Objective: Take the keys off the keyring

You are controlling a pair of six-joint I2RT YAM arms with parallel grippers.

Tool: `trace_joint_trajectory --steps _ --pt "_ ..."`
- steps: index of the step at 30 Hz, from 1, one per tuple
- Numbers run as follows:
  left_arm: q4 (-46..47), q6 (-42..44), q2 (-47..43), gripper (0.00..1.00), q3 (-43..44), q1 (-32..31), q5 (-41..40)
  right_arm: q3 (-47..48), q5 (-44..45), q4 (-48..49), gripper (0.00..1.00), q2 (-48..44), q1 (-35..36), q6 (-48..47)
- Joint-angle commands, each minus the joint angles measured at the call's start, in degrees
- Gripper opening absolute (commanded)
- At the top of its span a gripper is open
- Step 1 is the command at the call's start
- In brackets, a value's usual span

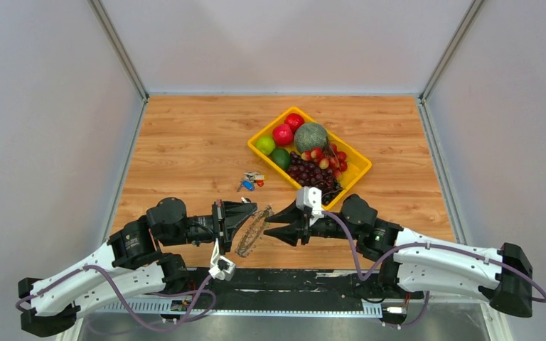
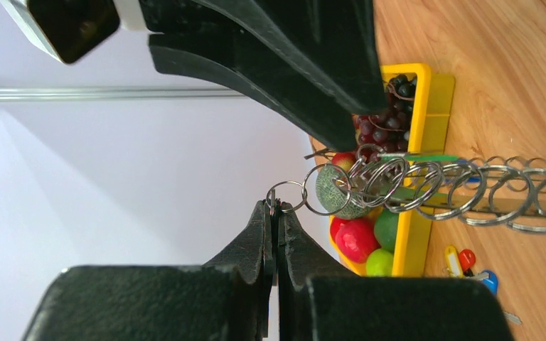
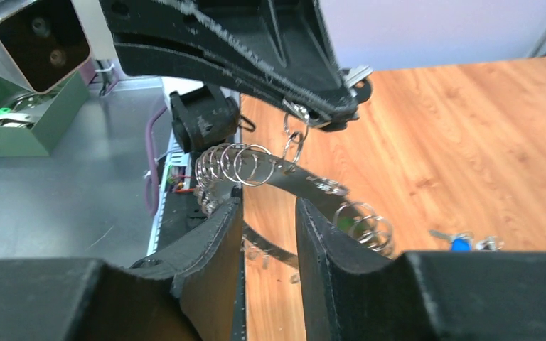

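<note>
Pinching what, that left end effector [image 2: 276, 213]?

— Your left end effector is pressed together on one small ring at the end of the keyring [image 2: 434, 188], holding it up off the desk [image 1: 185, 142] near the front edge. Your right end effector [image 3: 270, 206] faces it with fingers spread. The ring's band crosses the gap, and I can't tell whether either finger touches it.

— So how far along?

— By my read, barely started. The keyring hangs whole between your arms, strung with silver loops. A thin green sliver [image 2: 419, 158] shows among them, possibly the green-capped key; the blue one I can't pick out. The small bunch [image 1: 250, 181] with blue and red caps lying on the desk is a separate thing. Both keys look left to do.

— And the containers?

— One yellow tray [image 1: 357, 168] beyond the bunch, well apart from the keyring. It holds two red apples [image 1: 282, 133], a netted melon [image 1: 311, 136], two green fruits [image 1: 265, 145] and dark grapes [image 1: 313, 174]. No keys in it that I can see.
</note>
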Motion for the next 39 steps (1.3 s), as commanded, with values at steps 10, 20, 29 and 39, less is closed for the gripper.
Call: trace_joint_trajectory --steps 10,20,29,39 --pt "4.30 0.54 -0.39 0.00 1.25 -0.17 2.40 5.03 11.95 0.40 0.33 -1.18 -5.71 -6.47" --pt "4.38 0.66 -0.62 0.00 1.07 -0.18 2.28 6.44 0.76 2.55 0.32 4.67 -8.94 -5.85" --pt "4.48 0.62 -0.59 0.00 0.98 -0.17 2.34 5.35 -7.82 6.69 0.33 4.62 -8.95 -3.60" --pt "4.48 0.66 -0.56 0.00 1.08 -0.21 2.29 5.92 -11.87 10.27 0.32 6.16 -8.99 -2.02"
